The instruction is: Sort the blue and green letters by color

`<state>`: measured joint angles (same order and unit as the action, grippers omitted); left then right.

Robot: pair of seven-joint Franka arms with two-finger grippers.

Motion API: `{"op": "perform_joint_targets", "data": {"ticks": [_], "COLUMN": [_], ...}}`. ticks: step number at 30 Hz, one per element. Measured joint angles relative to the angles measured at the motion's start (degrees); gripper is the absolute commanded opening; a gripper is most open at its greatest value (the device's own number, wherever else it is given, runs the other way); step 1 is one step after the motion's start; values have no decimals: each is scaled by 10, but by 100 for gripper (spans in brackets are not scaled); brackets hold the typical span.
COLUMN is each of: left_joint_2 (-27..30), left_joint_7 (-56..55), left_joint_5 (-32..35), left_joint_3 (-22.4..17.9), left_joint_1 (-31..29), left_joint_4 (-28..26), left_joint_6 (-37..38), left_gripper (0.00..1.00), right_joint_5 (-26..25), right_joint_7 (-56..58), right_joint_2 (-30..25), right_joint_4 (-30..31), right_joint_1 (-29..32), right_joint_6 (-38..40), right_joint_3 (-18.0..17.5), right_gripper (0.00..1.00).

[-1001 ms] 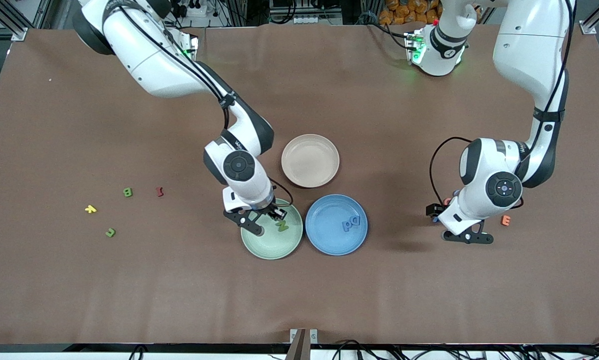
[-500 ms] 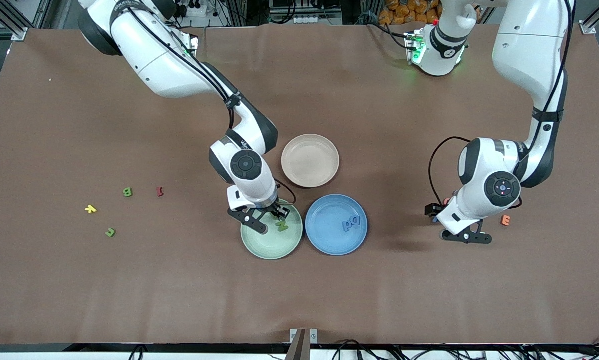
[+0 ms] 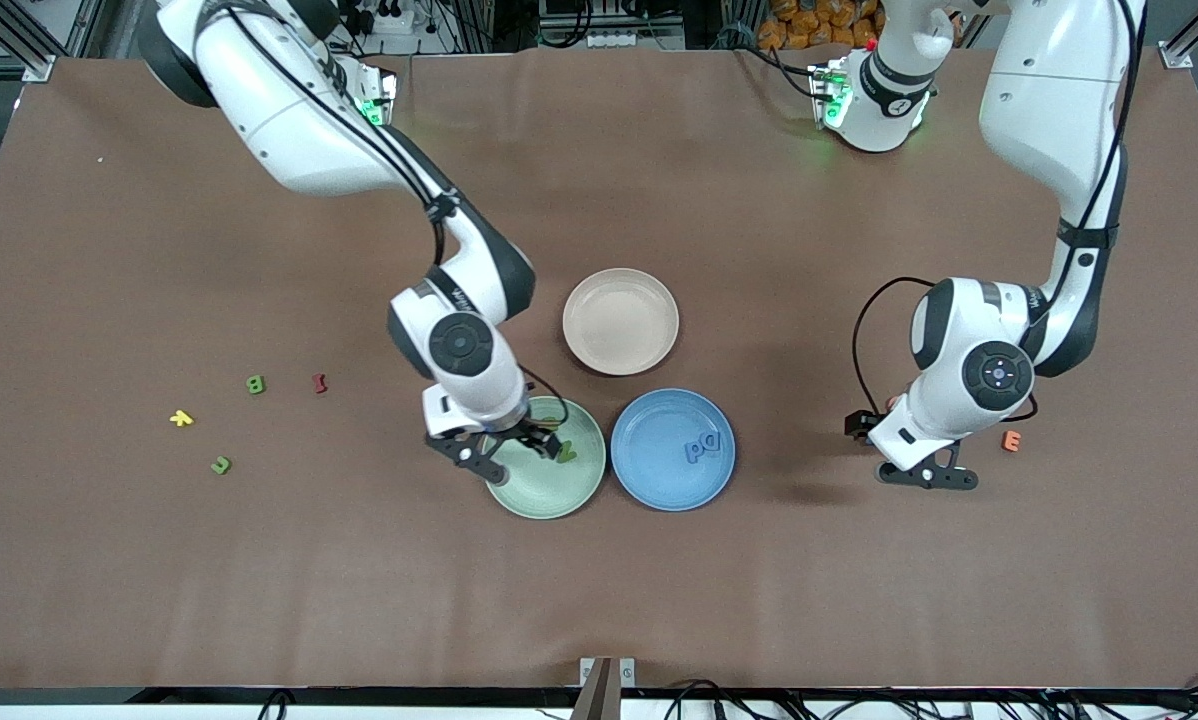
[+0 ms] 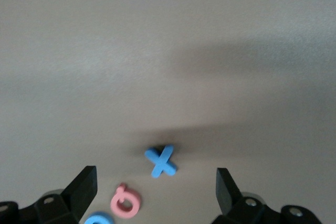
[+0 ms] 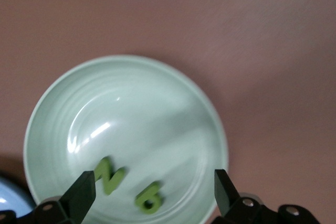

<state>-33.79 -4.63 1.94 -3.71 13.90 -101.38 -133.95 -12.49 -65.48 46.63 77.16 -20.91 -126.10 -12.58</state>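
My right gripper [image 3: 517, 456] hangs open just over the green plate [image 3: 557, 494], holding nothing. In the right wrist view a green N [image 5: 108, 176] and a green G [image 5: 148, 198] lie loose in that plate [image 5: 131, 108] under the open right gripper [image 5: 151, 190]. The blue plate [image 3: 654, 475] holds a blue P [image 3: 698, 452] and D [image 3: 718, 439]. My left gripper [image 3: 895, 452] is open low over the table at the left arm's end. Its wrist view shows a blue X [image 4: 161, 161] and part of another blue letter [image 4: 100, 219] under the left gripper [image 4: 155, 192]. A green B [image 3: 255, 384] and L [image 3: 221, 464] lie toward the right arm's end.
An empty beige plate [image 3: 620, 321] stands farther from the front camera than the two coloured plates. A yellow letter [image 3: 181, 418] and a dark-red I [image 3: 320, 382] lie by the green B. A pink Q [image 4: 126, 203] and an orange E [image 3: 1010, 440] lie near the left gripper.
My right gripper has opened over the green plate and slid a little toward the right arm's end; the green G now lies free. The left arm has barely shifted.
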Motion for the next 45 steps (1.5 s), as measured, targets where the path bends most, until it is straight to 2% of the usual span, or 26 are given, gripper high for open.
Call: {"op": "perform_joint_targets", "data": {"ticks": [8,13,23,35,45], "left_joint_2": [-35,-42,-52,-51,-38], "left_joint_7": [-2,-2,-2,-2,-2], "left_joint_5": [-1,-1,-12,-26,-36], "left_joint_3": [3,3,3,3,3], "left_joint_1": [2,2,2,-3,-4], "left_joint_4": [-2,-2,-4,-17,-37], "left_joint_6": [-46,-55,-66,-67,-68], "left_gripper": [100,100,100,100,100], "right_joint_5": [2,2,2,2,2], "right_joint_7": [123,206,370,567,669], "right_joint_2": [-55,-96,-149,-153,-147], "right_joint_4": [28,90,189,218,236], "right_joint_1": [86,156,266,361,412], "right_joint_6": [60,61,54,34,-15], "right_joint_3": [-19,-36,-40,-40,-39], "right_gripper": [98,98,95,95,93]}}
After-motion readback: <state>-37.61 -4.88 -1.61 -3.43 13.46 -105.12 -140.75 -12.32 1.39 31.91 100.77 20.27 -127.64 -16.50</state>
